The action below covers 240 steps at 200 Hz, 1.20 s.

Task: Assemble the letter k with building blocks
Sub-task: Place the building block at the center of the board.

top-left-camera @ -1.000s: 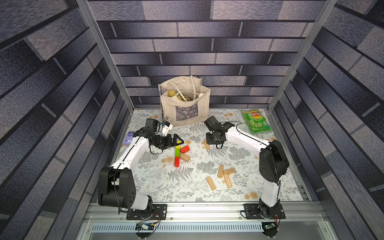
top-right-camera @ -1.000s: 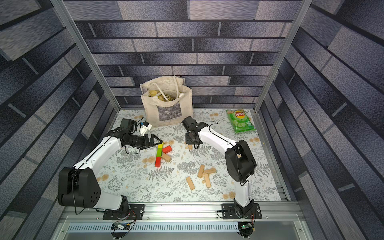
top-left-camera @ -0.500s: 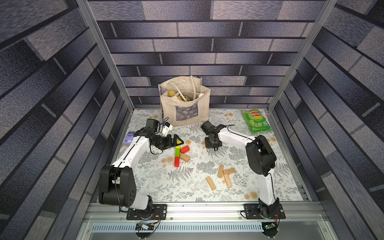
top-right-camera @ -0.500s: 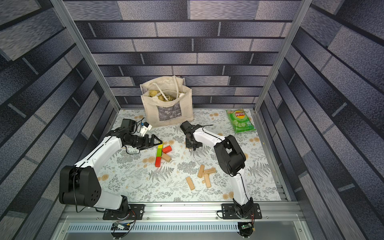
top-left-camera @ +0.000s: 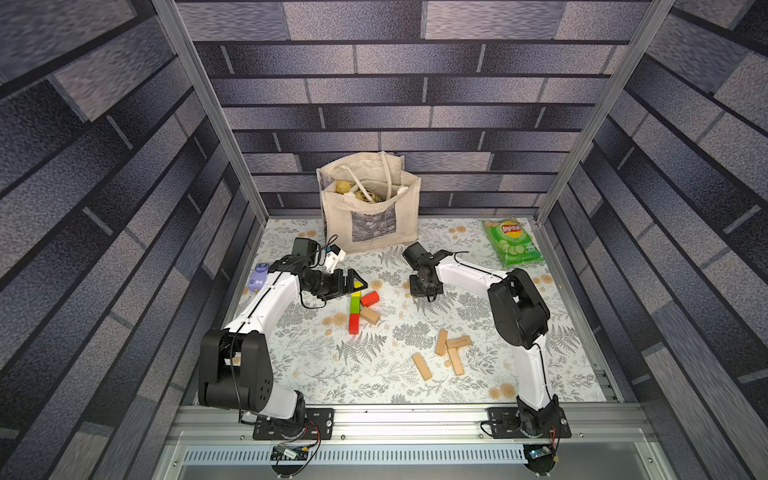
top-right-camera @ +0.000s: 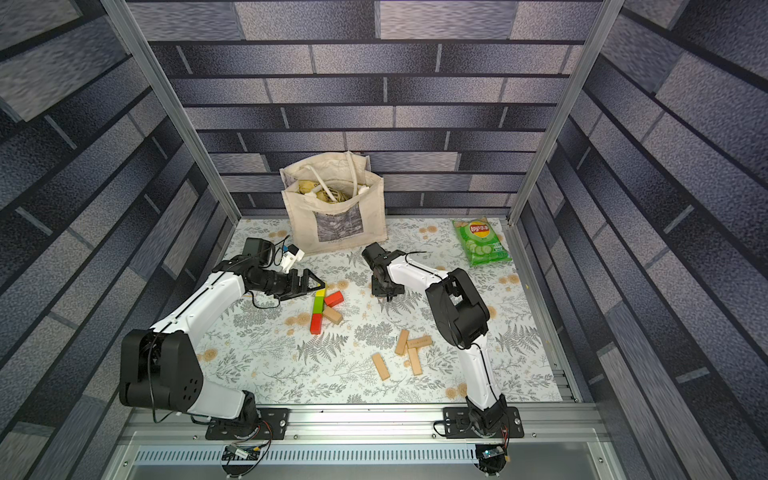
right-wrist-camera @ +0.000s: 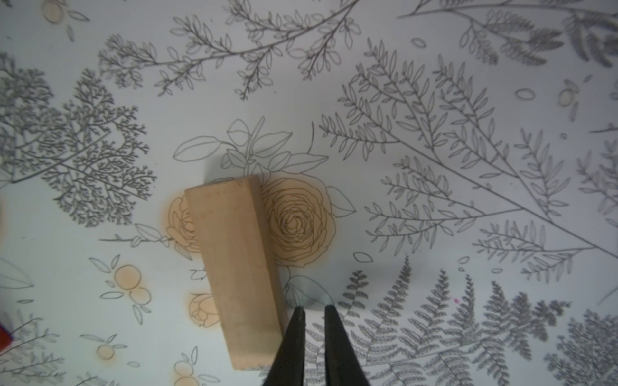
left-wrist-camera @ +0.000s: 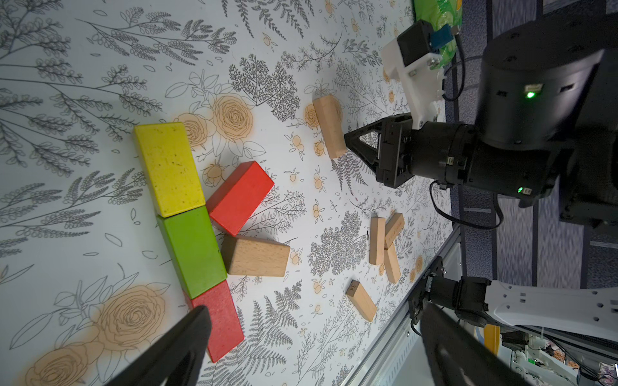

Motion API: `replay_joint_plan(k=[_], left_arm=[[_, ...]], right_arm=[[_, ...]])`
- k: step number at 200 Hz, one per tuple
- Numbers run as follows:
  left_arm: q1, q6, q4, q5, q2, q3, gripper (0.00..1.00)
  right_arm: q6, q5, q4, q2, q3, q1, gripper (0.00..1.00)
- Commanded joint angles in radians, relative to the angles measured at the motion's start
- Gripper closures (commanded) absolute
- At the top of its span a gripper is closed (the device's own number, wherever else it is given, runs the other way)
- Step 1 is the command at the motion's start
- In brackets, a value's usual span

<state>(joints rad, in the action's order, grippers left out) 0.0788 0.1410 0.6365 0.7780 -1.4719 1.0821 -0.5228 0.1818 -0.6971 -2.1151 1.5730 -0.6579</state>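
Lab robot cell: aluminium frame posts (top-left-camera: 208, 108), printed brick backdrop walls (top-left-camera: 415, 83), floral-covered bench (top-left-camera: 374, 374), arms (top-left-camera: 266, 307) bolted to rail (top-left-camera: 415, 419).

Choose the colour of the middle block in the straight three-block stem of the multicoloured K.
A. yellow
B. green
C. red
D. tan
B: in the left wrist view the green block lies end to end between the yellow block and a red block.

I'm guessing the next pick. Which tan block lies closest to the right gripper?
The lone tan block lying flat right beside the shut right gripper; the four tan blocks near the front rail and the coloured K's tan arm lie well away.
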Motion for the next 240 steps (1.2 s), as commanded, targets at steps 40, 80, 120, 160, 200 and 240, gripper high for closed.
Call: replay_joint_plan(k=[40, 80, 120, 160, 200, 240], left_arm=[[0.007, -0.015, 0.019, 0.003, -0.002, 0.024, 0.00], [0.008, -0.015, 0.020, 0.004, -0.002, 0.024, 0.00], [0.010, -0.016, 0.022, 0.005, -0.004, 0.026, 0.00], [0.012, -0.017, 0.022, 0.000, -0.002, 0.024, 0.00], [0.013, -0.018, 0.024, 0.000, -0.005, 0.026, 0.00], [0.014, -0.018, 0.025, 0.001, -0.005, 0.025, 0.00]], right_arm=[[-0.012, -0.051, 0.039, -0.006, -0.040, 0.007, 0.83], [-0.016, -0.048, 0.033, -0.010, -0.041, 0.007, 0.83], [-0.017, -0.058, 0.039, -0.009, -0.044, 0.007, 0.83], [-0.023, -0.068, 0.039, -0.013, -0.048, 0.008, 0.83], [-0.026, -0.049, 0.028, -0.011, -0.051, 0.008, 0.77], [-0.025, -0.005, 0.006, -0.004, -0.050, 0.008, 0.73]])
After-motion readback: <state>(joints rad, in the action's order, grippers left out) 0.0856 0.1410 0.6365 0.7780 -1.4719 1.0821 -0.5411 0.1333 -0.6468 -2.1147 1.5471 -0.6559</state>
